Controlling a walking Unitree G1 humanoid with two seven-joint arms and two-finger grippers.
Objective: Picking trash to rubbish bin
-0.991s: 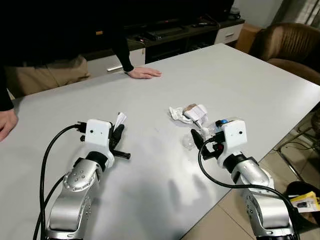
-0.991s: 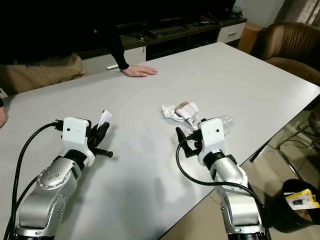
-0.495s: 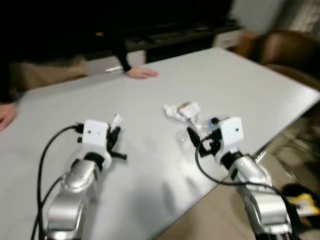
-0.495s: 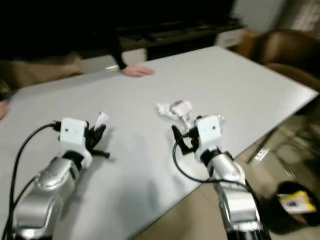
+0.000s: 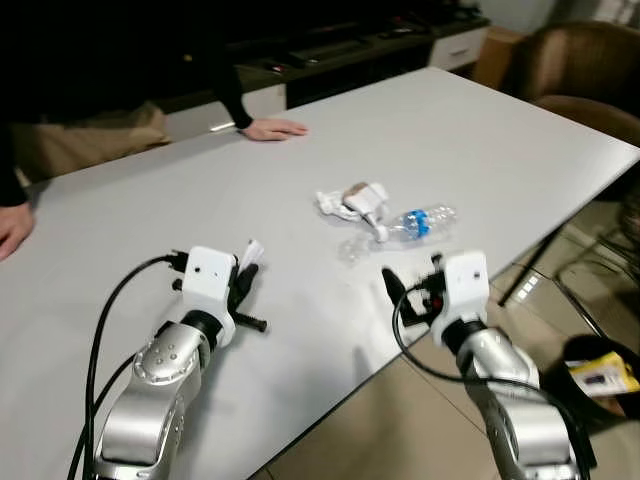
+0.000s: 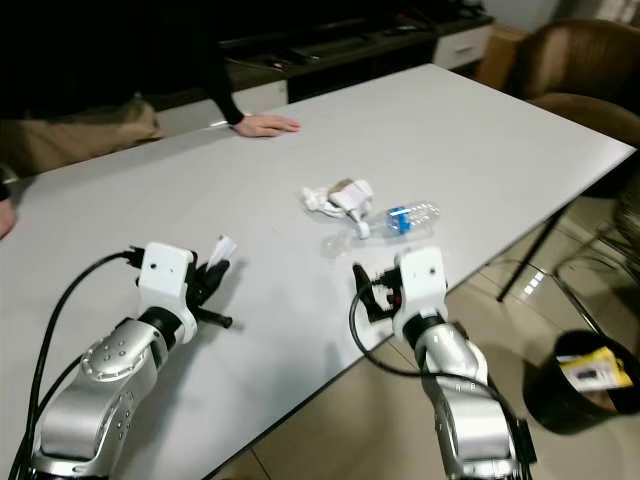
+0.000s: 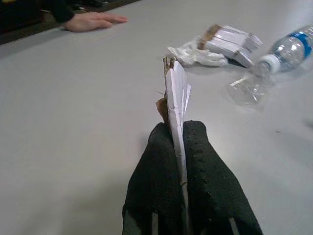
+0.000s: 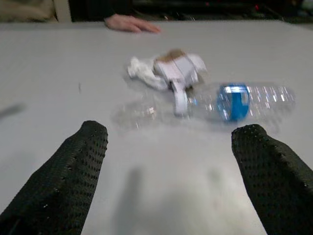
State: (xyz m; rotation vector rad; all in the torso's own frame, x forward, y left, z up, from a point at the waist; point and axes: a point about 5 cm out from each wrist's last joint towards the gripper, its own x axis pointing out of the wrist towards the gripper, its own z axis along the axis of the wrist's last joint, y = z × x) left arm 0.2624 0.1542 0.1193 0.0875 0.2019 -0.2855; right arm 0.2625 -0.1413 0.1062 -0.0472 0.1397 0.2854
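My left gripper (image 5: 246,276) is shut on a white paper scrap (image 7: 175,93), held upright just above the grey table (image 5: 480,120). A crumpled white wrapper pile (image 5: 352,200) lies mid-table, with a clear plastic bottle with a blue label (image 5: 415,222) beside it and a crushed clear plastic piece (image 8: 139,113) in front. My right gripper (image 8: 172,129) is open over the table's near edge, a short way back from the bottle, with nothing between its fingers. A black rubbish bin (image 5: 600,375) stands on the floor to the right.
A person stands at the far side, one hand (image 5: 270,128) flat on the table and another hand (image 5: 12,230) at the left edge. A brown armchair (image 5: 580,70) sits at the back right. Tiled floor lies beside the table's right edge.
The camera has shifted. My right gripper has drawn back from the trash pile toward the table's edge, uncovering the bottle. My left gripper keeps hold of the paper scrap.
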